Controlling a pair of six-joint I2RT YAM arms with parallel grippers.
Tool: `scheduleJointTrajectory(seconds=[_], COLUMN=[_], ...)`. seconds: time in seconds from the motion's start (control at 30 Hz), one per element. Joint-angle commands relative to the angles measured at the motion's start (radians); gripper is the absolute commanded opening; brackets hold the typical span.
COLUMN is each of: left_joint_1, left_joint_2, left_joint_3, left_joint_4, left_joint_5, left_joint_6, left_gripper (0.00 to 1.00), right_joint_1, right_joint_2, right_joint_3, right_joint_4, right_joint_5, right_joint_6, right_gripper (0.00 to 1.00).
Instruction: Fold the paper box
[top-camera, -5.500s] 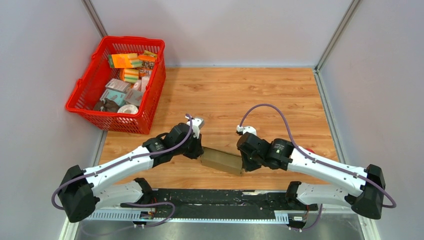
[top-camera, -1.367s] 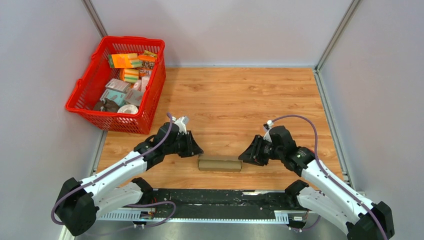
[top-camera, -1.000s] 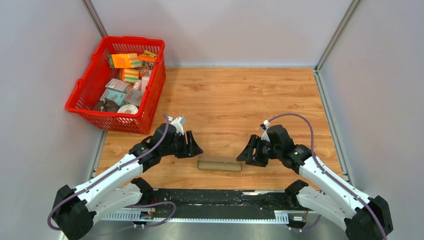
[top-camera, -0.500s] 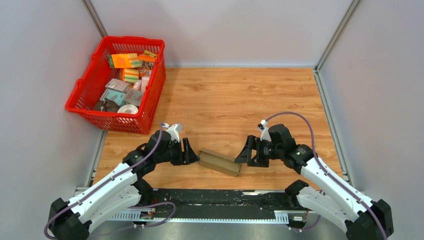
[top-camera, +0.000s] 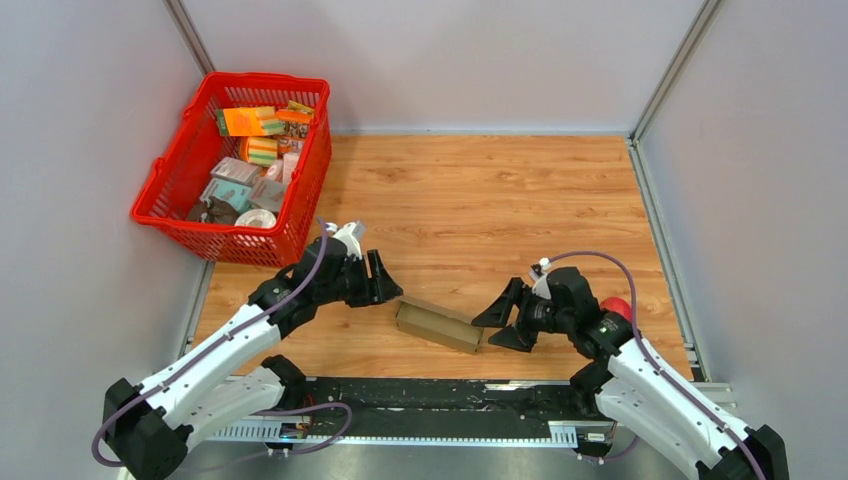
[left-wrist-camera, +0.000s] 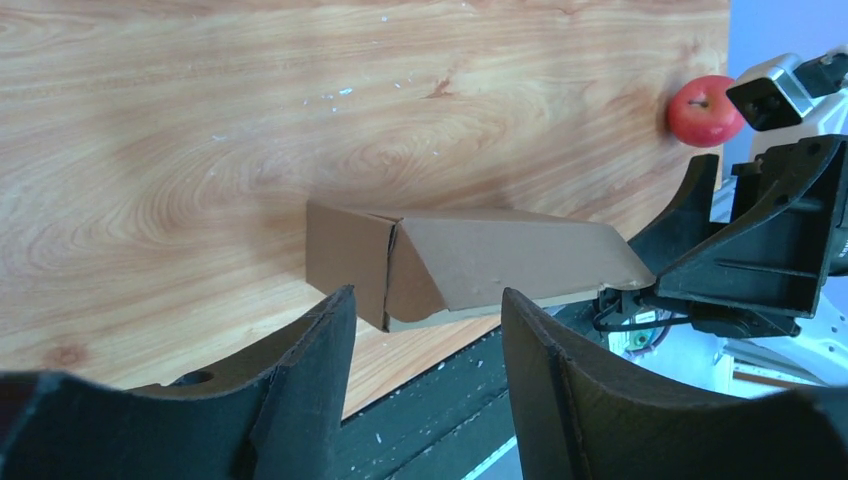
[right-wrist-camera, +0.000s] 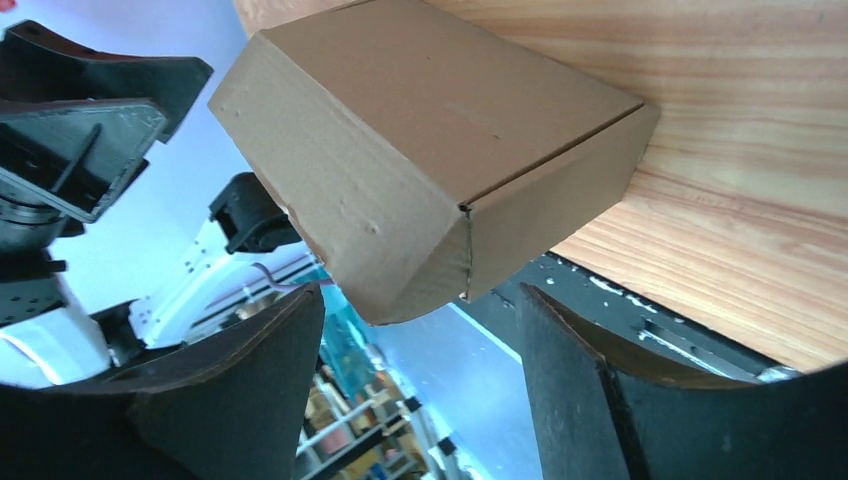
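between tools, paper box (top-camera: 439, 325) lies slanted (left end farther).

Matt cardboard box (top-camera: 438, 325), wood-grain table (top-camera: 480, 200)

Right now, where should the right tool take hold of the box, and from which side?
The right end of the box, from the right: it lies lengthwise toward the right tool, its narrow width likely fitting between the open fingers.

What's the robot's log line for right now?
brown cardboard box: lying on wooden table, unheld | left gripper: open, beside one end | right gripper: open, beside other end
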Motion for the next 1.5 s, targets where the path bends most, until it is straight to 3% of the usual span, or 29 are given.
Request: scheduleJointTrajectory(seconds=[0.0,0.2,0.47,0.67,1.0,1.1,1.17,1.33,1.4,1.47], left_joint_1=[0.007,0.007,0.008,0.007,0.008,0.007,0.007,0.008,0.007,0.008], left_joint_2=[0.067,0.101,0.098,0.084,0.072,0.043,0.028,-0.006,-0.001,0.006], left_joint_3=[0.007,-0.017,-0.042,-0.086,-0.149,-0.132,-0.123,-0.06,-0.03,-0.016], left_joint_4=[0.06,0.124,0.141,0.162,0.143,0.101,0.09,0.04,0.003,-0.014], left_joint_5=[0.073,0.123,0.134,0.137,0.102,0.079,0.071,0.051,0.022,0.013], left_joint_6=[-0.008,-0.016,-0.019,-0.025,0.011,0.035,0.038,0.074,0.105,0.12], left_gripper=[0.62,0.55,0.36,0.28,0.18,0.2,0.29,0.49,0.49,0.5], right_joint_1=[-0.003,-0.001,-0.004,-0.005,-0.006,-0.006,-0.005,-0.006,-0.006,-0.008], right_joint_2=[-0.042,-0.045,-0.007,0.035,0.124,0.158,0.179,0.17,0.156,0.142], right_joint_3=[-0.073,-0.079,-0.082,-0.082,-0.071,-0.033,0.02,0.102,0.116,0.117], right_joint_4=[0.164,0.176,0.194,0.208,0.161,0.109,0.07,-0.007,-0.017,-0.019], right_joint_5=[-0.057,-0.06,-0.036,-0.023,0.012,0.014,0.003,-0.034,-0.036,-0.042], right_joint_6=[0.205,0.227,0.211,0.185,0.027,-0.109,-0.208,-0.28,-0.283,-0.278], right_gripper=[0.72,0.65,0.51,0.45,0.26,0.28,0.31,0.5,0.6,0.64])
